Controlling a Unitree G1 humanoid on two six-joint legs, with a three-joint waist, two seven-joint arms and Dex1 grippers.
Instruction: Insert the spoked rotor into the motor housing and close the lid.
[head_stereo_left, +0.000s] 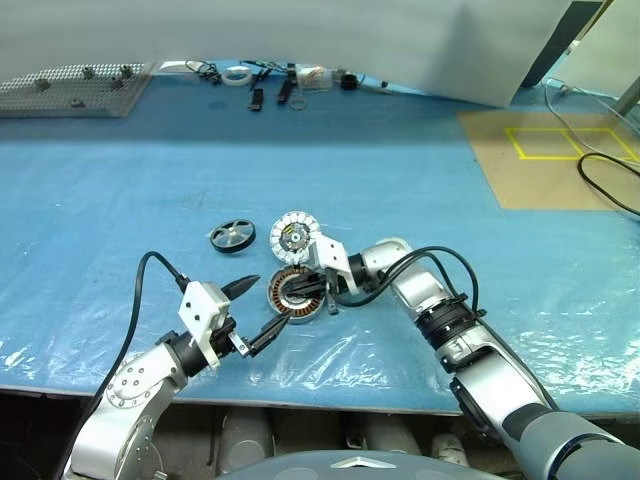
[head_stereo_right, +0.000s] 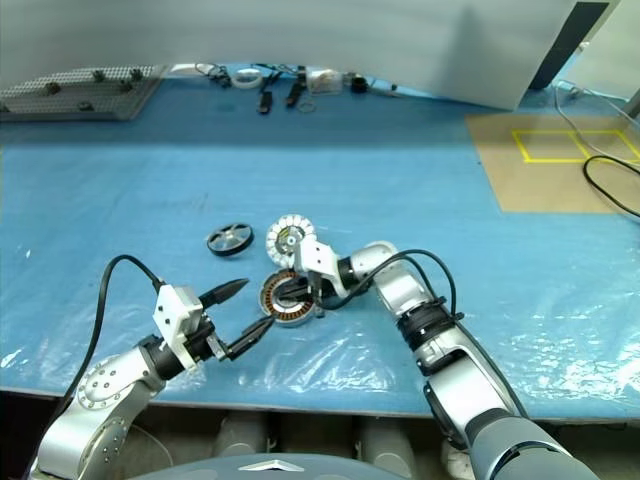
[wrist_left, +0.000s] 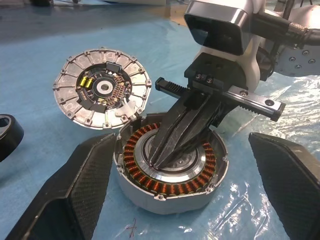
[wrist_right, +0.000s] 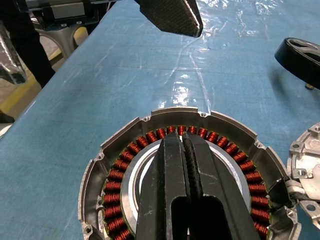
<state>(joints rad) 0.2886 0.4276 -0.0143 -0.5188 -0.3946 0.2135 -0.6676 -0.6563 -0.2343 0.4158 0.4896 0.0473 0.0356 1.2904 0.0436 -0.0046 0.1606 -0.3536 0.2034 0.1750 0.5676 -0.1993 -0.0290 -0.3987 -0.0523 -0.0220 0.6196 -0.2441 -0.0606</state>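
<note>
The motor housing (head_stereo_left: 291, 297) lies on the blue table, its copper windings (wrist_left: 150, 185) facing up. My right gripper (head_stereo_left: 302, 293) is shut with nothing between its fingers, and its tips reach down into the housing's central hub (wrist_right: 145, 170). The lid (head_stereo_left: 294, 236), with white segments, rests just behind the housing and touches its rim. The spoked rotor (head_stereo_left: 232, 236) lies to the left of the lid, apart from both grippers. My left gripper (head_stereo_left: 262, 308) stands open at the housing's near left side, just short of it.
A perforated board (head_stereo_left: 75, 90) sits at the back left, with small tools and parts (head_stereo_left: 270, 80) along the back edge. A brown board with a yellow square (head_stereo_left: 560, 150) and a black cable (head_stereo_left: 610, 180) lie at the far right. The table's front edge runs close below my arms.
</note>
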